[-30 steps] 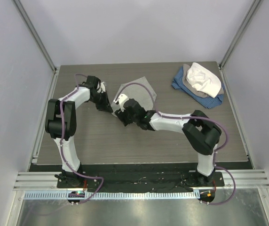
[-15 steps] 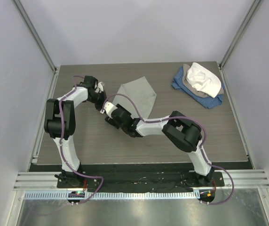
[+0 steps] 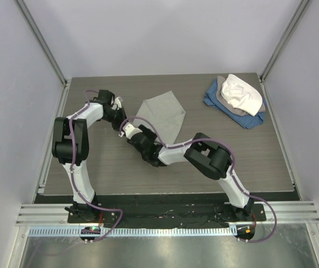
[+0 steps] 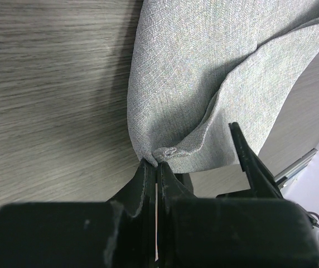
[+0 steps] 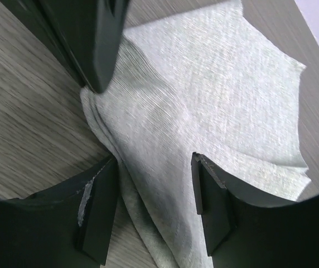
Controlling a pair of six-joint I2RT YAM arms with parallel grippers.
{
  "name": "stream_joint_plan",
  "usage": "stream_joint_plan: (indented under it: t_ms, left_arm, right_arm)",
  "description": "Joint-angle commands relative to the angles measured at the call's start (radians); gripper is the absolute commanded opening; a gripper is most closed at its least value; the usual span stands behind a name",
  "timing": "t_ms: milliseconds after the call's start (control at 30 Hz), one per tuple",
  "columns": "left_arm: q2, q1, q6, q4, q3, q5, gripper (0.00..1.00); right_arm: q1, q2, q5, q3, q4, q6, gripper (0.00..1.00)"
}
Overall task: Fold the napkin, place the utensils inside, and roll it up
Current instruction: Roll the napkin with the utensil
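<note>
The light grey napkin (image 3: 163, 113) lies folded over on the table, a little left of centre. My left gripper (image 3: 120, 119) is shut on the napkin's (image 4: 215, 72) left corner, with the cloth bunched at its tips (image 4: 158, 163). My right gripper (image 3: 130, 132) sits just beside it, open, with its jaws either side of the napkin's (image 5: 204, 95) layered edge (image 5: 154, 184) and not pinching it. One left finger (image 5: 92, 39) shows at the top of the right wrist view. The utensils are out of view.
A heap of blue, grey and white cloths (image 3: 236, 99) lies at the back right corner. Bare wooden tabletop (image 3: 92, 167) spreads in front of the arms. Frame posts and walls close off the table's sides and back.
My right arm has lowered and turned its gripper at the napkin's left corner, next to the left gripper, and its jaws have narrowed slightly. The napkin has settled flatter. The left gripper has held its grip.
</note>
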Motion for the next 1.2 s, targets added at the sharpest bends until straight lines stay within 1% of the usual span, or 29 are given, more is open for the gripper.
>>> stream_joint_plan:
  t_ms: [0,200,333,433,467,500,567,600,633,700,733,767,800,833,900,933,1000,1033,1167]
  left_arm:
    - [-0.001,0.015,-0.015,0.007,0.024,0.028,0.0]
    - [-0.001,0.016,-0.015,0.01,0.024,0.028,0.0]
    - [-0.001,0.018,-0.016,0.008,0.025,0.026,0.0]
    - [-0.001,0.018,-0.016,0.01,0.024,0.028,0.0]
    - [-0.001,0.018,-0.016,0.01,0.024,0.029,0.0]
    - [-0.001,0.018,-0.013,0.011,0.024,0.028,0.0]
    - [-0.001,0.018,-0.013,0.013,0.024,0.034,0.0]
    - [0.0,0.018,-0.015,0.013,0.024,0.038,0.0]
    - [0.0,0.018,-0.016,0.014,0.025,0.041,0.0]
    - [0.005,0.018,-0.018,0.019,0.03,0.052,0.09]
    - [0.005,0.018,-0.022,0.023,0.031,0.057,0.14]
    - [0.003,0.018,-0.026,0.028,0.033,0.057,0.23]
    - [0.0,0.018,-0.026,0.03,0.034,0.049,0.29]
    - [-0.001,0.021,-0.027,0.03,0.034,0.038,0.42]
    - [-0.01,0.026,-0.026,0.025,0.034,-0.01,0.53]
    - [-0.015,0.035,-0.023,0.017,0.031,-0.026,0.62]
    - [-0.029,0.044,-0.03,0.019,0.021,-0.057,0.66]
    - [-0.05,0.049,-0.035,0.019,0.008,-0.096,0.7]
    - [-0.122,0.049,-0.05,0.039,-0.042,-0.193,0.74]
  right_arm:
    - [0.004,-0.05,0.08,-0.094,0.05,-0.024,0.61]
    - [0.003,-0.087,0.108,-0.177,0.068,-0.027,0.61]
    - [0.004,-0.093,0.12,-0.203,0.087,-0.038,0.61]
    - [0.004,-0.081,0.105,-0.199,0.084,-0.046,0.52]
    - [0.003,-0.078,0.089,-0.197,0.079,-0.047,0.47]
    - [0.003,-0.078,0.076,-0.196,0.074,-0.046,0.37]
    - [0.003,-0.081,0.04,-0.193,0.048,-0.04,0.29]
    - [0.001,-0.089,-0.001,-0.188,0.036,-0.035,0.24]
    - [0.001,-0.09,-0.024,-0.184,0.009,-0.032,0.21]
    - [0.0,-0.093,-0.102,-0.159,-0.039,-0.026,0.18]
    - [-0.004,-0.09,-0.122,-0.145,-0.098,-0.014,0.13]
    - [-0.004,-0.092,-0.147,-0.135,-0.125,-0.009,0.11]
    - [-0.007,-0.096,-0.174,-0.119,-0.149,-0.003,0.08]
    - [-0.011,-0.105,-0.225,-0.113,-0.197,0.012,0.05]
    - [-0.016,-0.115,-0.273,-0.085,-0.249,0.029,0.01]
    - [-0.019,-0.119,-0.312,-0.078,-0.298,0.043,0.01]
    - [-0.03,-0.132,-0.352,-0.043,-0.352,0.058,0.01]
    - [-0.034,-0.133,-0.4,-0.029,-0.398,0.068,0.01]
    - [-0.062,-0.136,-0.512,0.04,-0.541,0.12,0.01]
